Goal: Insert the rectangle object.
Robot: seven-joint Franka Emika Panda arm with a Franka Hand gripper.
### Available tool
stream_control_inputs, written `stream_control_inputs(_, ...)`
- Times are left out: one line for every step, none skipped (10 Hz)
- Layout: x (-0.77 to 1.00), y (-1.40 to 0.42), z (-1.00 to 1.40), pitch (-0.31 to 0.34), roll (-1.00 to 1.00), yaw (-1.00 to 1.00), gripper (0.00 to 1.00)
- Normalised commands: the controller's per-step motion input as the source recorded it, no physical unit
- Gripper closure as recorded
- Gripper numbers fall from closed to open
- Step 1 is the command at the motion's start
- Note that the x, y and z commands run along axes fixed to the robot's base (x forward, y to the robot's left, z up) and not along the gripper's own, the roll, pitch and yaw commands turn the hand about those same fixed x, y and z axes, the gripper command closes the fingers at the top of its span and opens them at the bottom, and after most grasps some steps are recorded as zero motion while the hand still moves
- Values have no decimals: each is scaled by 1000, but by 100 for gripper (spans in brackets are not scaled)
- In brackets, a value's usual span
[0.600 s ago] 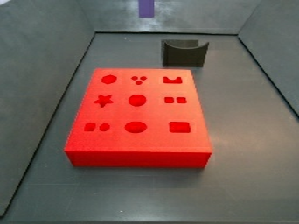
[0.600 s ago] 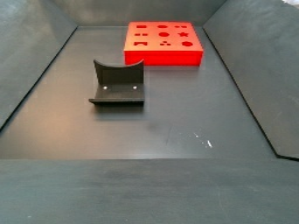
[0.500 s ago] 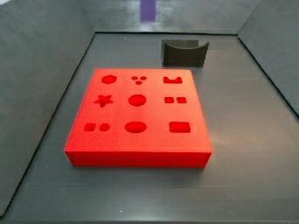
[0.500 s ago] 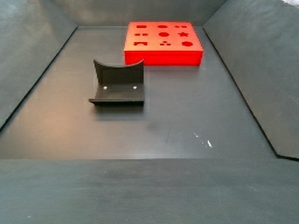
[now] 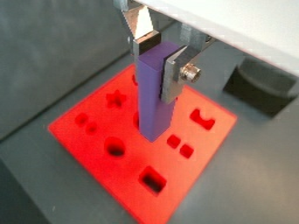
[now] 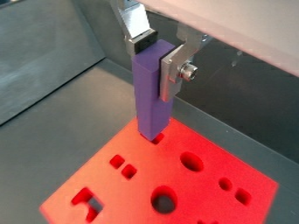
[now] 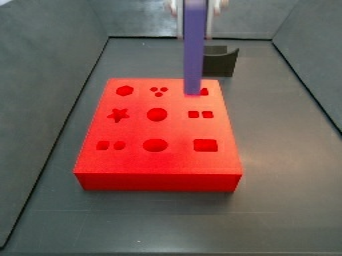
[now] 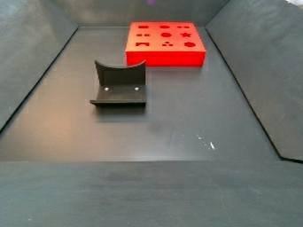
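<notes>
My gripper (image 7: 195,4) is shut on the rectangle object (image 7: 195,55), a long purple-blue bar that hangs upright from the jaws. Its lower end is over the right part of the red block (image 7: 158,150), near the two-square hole; I cannot tell whether it touches. In both wrist views the bar (image 5: 156,96) (image 6: 152,96) sits clamped between the silver fingers (image 5: 173,74) (image 6: 172,70) of the gripper (image 5: 159,54) (image 6: 156,52), above the block (image 5: 128,175) (image 6: 187,188). A rectangular hole (image 7: 205,145) lies at the block's near right. A side view shows the block (image 8: 166,55) and only the tip of the bar, but no gripper.
The dark grey curved holder (image 7: 223,60) stands behind the block, partly hidden by the bar, and shows in a side view (image 8: 119,84) and a wrist view (image 5: 263,87). Grey walls (image 7: 60,90) enclose the dark floor (image 8: 154,133).
The bar, earlier only a short tip at the top edge of the side view, has come down and over the right part of the red block. The block and holder have not moved.
</notes>
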Motion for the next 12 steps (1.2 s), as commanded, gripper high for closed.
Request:
stream_control_inputs(706, -426, -769, -84, -43, -129, 100)
stream_control_inputs(691, -406, -786, -91, -70, -106, 100)
stream_control_inputs(306, -180, -317, 0, -71, 0, 100)
stream_control_inputs(49, 0, -54, 0, 0, 20, 100)
stream_control_inputs(249, -357, -374, -20, 50, -209, 100)
stream_control_inputs(66, -357, -326, -56, 223, -760, 100)
stream_control_inputs(0, -20, -200, -43, 237, -946, 100)
stream_control_inputs(0, 0, -209, -54, 241, -966, 100)
stream_control_inputs(0, 0, -17, 0, 180, -994, 100)
stream_control_inputs(0, 0, 0, -6, 99, -1000, 100)
stream_control_inputs(0, 0, 0, -3, 104, -1000, 100)
stream_control_inputs(0, 0, 0, 0, 121, -1000, 100)
